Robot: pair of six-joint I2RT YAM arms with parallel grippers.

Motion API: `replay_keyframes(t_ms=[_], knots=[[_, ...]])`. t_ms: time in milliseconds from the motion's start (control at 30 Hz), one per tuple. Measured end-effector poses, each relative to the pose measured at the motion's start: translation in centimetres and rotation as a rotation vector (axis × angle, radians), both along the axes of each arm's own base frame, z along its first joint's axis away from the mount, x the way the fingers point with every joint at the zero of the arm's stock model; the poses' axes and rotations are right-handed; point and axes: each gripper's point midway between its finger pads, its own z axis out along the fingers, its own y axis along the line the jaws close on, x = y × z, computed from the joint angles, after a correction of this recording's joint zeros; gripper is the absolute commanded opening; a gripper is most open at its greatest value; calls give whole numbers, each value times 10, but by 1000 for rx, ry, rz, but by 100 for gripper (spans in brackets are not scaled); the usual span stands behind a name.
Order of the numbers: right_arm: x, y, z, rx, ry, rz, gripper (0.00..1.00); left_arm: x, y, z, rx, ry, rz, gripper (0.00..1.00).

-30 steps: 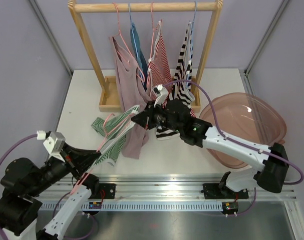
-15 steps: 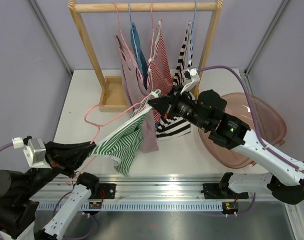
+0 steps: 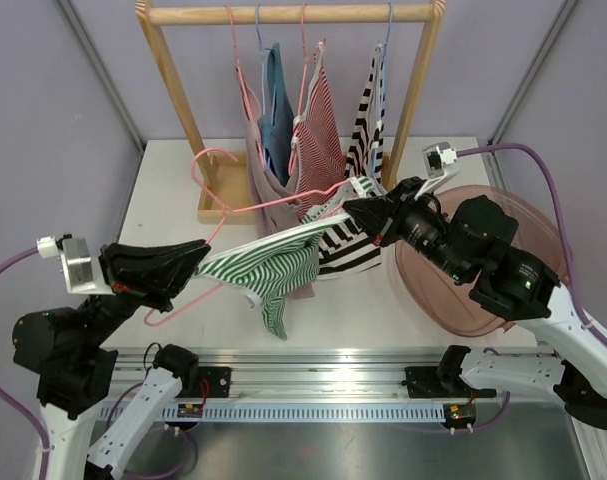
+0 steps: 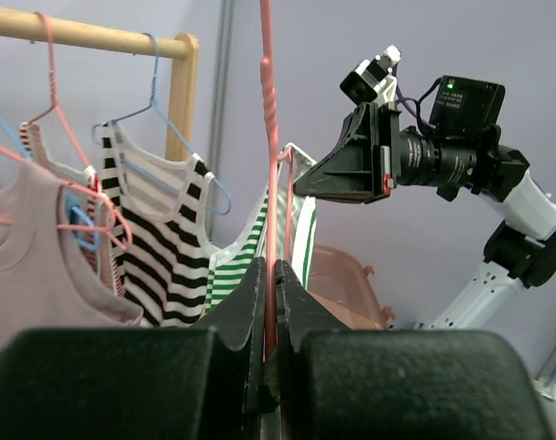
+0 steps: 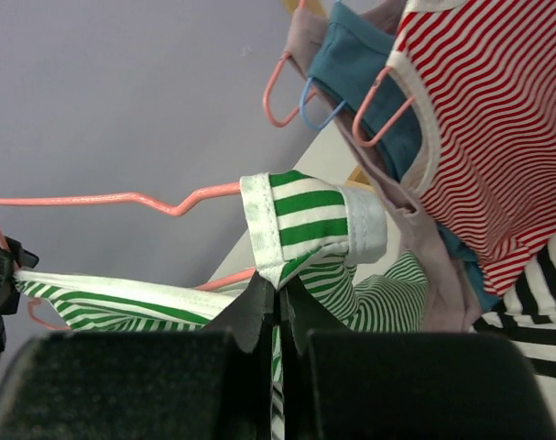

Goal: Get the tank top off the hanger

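Observation:
A green-and-white striped tank top (image 3: 273, 268) hangs stretched in the air between my two grippers, partly on a pink wire hanger (image 3: 233, 205). My left gripper (image 3: 195, 262) is shut on the hanger's wire (image 4: 268, 183). My right gripper (image 3: 351, 209) is shut on a shoulder strap of the tank top (image 5: 305, 220), pulling it to the right. In the right wrist view the hanger (image 5: 122, 199) runs left out of the strap. The body of the tank top droops below the hanger over the table.
A wooden clothes rack (image 3: 283, 14) at the back holds a mauve top (image 3: 268, 185), a blue one (image 3: 276, 110), a red-striped one (image 3: 318, 140) and a black-striped one (image 3: 368, 110). A pink tub (image 3: 528, 225) sits at the right. The table's near edge has a metal rail (image 3: 383, 385).
Both arms have risen and drawn apart. The right gripper moved right with the strap, the left lifted the hanger, and the tank top is now stretched out between them.

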Motion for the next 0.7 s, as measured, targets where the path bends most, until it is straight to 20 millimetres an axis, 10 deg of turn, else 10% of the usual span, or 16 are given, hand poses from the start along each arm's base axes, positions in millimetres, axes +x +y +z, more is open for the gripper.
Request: replay_keyframes(t_ms=[700], knots=[[51,-26,-16,-251,-57,-285,0,9,-23,-63,132,37,-109,0]])
